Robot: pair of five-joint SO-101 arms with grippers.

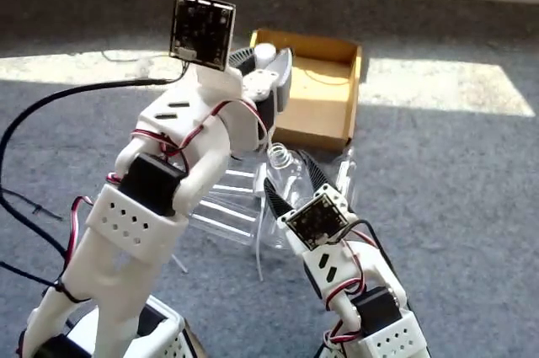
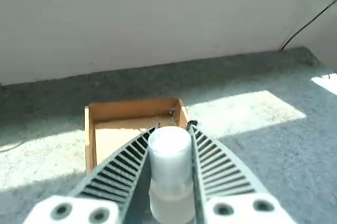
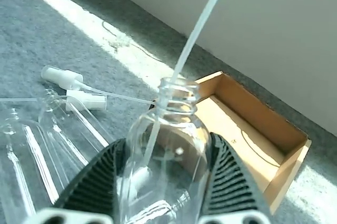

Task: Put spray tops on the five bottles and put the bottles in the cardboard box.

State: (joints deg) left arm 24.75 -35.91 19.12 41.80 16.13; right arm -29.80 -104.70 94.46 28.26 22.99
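My left gripper (image 1: 268, 61) (image 2: 171, 129) is shut on a white spray top (image 1: 264, 55) (image 2: 169, 163), held above the carpet in front of the cardboard box (image 1: 324, 88) (image 2: 129, 132). The top's thin tube (image 3: 202, 18) runs down into the open neck of a clear bottle (image 1: 280, 160) (image 3: 167, 155). My right gripper (image 1: 288, 174) (image 3: 166, 142) is shut on that bottle's shoulders and holds it upright. The box (image 3: 253, 129) looks empty.
Several more clear bottles (image 1: 226, 206) (image 3: 31, 150) lie on the grey carpet beside the held one. Two loose spray tops (image 3: 63, 76) (image 3: 87, 100) lie past them. Black cables (image 1: 34, 122) trail off on the left arm's side.
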